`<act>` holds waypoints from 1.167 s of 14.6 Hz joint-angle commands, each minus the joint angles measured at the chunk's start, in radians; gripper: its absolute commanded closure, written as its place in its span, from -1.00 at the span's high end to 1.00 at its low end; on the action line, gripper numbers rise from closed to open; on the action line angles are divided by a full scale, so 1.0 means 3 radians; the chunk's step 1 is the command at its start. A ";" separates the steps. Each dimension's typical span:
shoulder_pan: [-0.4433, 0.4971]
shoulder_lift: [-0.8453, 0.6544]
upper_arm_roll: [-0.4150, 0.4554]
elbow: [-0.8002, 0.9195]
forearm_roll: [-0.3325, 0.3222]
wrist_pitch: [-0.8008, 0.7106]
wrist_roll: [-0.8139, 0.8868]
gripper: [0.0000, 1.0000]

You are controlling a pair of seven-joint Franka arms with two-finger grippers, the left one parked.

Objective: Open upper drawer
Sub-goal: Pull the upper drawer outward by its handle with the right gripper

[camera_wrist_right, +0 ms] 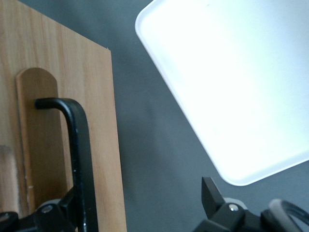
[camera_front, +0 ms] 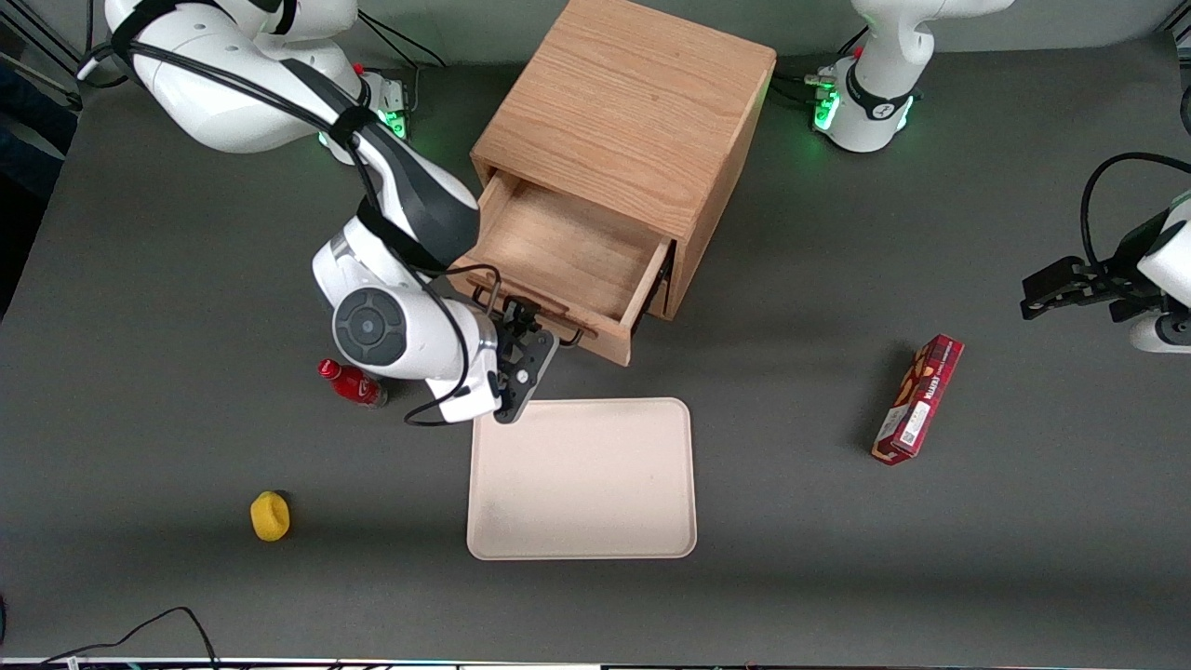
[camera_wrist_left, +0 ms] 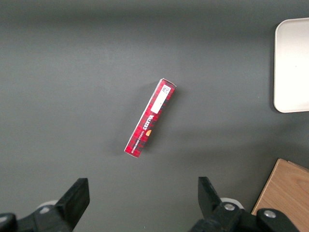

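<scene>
Looking down from the front camera, you find the upper drawer [camera_front: 558,270] already drawn well out of the wooden cabinet [camera_front: 633,112], its bare oak floor showing and nothing inside it. The cabinet stands near the worktop's edge farthest from that camera, about midway along it, with its front turned toward the tray [camera_front: 582,479]. The drawer's front panel hangs just above the tray's nearest rim, but you still have room left to pull.

Your gripper [camera_front: 523,342] sits at the drawer front, right at the black wire handle [camera_wrist_right: 79,145]. In the right wrist view its fingers are spread: one finger [camera_wrist_right: 58,217] lies against the handle bar, the other [camera_wrist_right: 212,195] stands well apart over the grey worktop [camera_front: 837,558], so nothing is pinched. That reads as a hook-style hold, with the pull only partway done.

Toward the working arm's end, a small red bottle [camera_front: 352,382] lies just beside the wrist, and a yellow object [camera_front: 270,515] rests nearer the front edge. A red box [camera_front: 917,400] lies toward the parked arm's end, clear of your path
</scene>
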 commanded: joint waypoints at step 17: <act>0.0037 -0.0762 -0.0687 0.1147 -0.0054 -0.0681 0.0331 1.00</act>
